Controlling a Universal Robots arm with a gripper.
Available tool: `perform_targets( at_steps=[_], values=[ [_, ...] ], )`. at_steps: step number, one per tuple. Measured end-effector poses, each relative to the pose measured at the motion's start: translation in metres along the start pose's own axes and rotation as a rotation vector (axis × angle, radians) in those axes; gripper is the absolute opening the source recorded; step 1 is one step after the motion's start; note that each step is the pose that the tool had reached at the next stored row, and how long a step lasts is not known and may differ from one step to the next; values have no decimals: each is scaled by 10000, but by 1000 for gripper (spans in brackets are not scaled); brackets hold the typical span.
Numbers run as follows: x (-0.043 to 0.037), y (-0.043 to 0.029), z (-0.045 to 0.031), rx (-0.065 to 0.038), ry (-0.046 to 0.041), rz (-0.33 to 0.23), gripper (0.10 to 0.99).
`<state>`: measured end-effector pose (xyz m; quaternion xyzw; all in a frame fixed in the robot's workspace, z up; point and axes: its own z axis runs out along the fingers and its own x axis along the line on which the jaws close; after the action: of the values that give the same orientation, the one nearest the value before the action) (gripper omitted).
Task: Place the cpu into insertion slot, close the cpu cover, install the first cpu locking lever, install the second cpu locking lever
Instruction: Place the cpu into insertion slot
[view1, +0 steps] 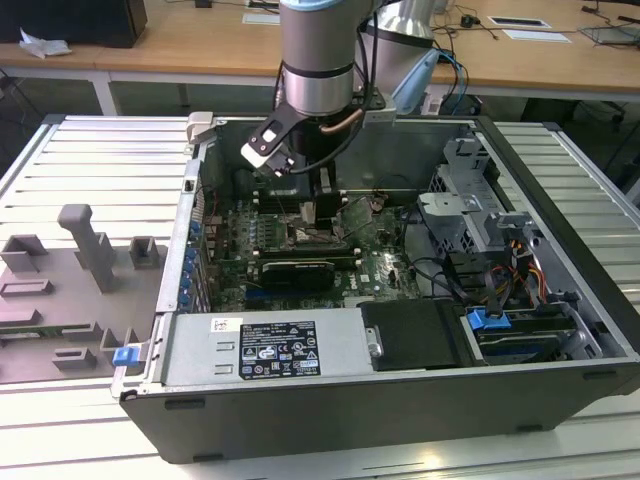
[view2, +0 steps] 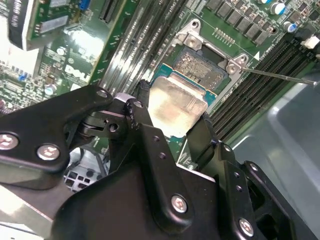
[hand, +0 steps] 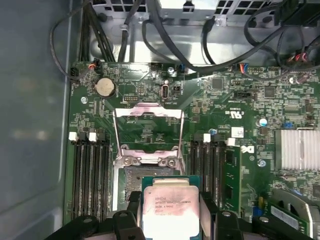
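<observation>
Part of the insertion slot (hand: 131, 176) is hidden from us in the first wrist view, where the cpu (hand: 170, 206) sits in front of it and the picture's border cuts off the chip's near edge. We see the gripper (hand: 171, 212) clamped on the cpu, with a black finger (hand: 134, 210) at each of two opposite sides, parted just as wide as the chip.

In the second wrist view the gripper (view2: 172, 112) holds the cpu (view2: 176, 102) just beside and partly over the insertion slot (view2: 202, 67), whose dark bed shows beyond it. Whether the chip touches the socket we cannot tell.

The cpu cover (hand: 148, 109) stands swung open on the side of the socket away from the gripper, and a thin metal lever (view2: 280, 76) sticks out free.

In the exterior view the arm (view1: 318, 60) stands in front of the socket, and we cannot make out the chip there. The open computer case (view1: 330, 420) lies on a ribbed metal table (view1: 90, 160), with grey fixture blocks (view1: 85, 250) at the exterior view's left and wooden desks (view1: 200, 40) behind.
</observation>
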<state>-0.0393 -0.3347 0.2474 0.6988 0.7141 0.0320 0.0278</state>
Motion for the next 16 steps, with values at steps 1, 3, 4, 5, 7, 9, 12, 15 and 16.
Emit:
perform_targets(
  at_steps=[1,3,4,5,7,9,12,15,16],
  values=[
    [23,-2,33,-3,4,0,541],
    [41,-11,72,1,0,-1,541],
    [52,-29,106,-1,1,0,541],
    [62,-35,130,0,1,-1,541],
    [73,-51,164,0,1,0,541],
    [83,-54,194,1,0,0,541],
    [135,-59,257,2,-120,-11,541],
    [175,-86,339,4,-162,-14,541],
    [175,-90,355,3,-162,-11,541]
  ],
)
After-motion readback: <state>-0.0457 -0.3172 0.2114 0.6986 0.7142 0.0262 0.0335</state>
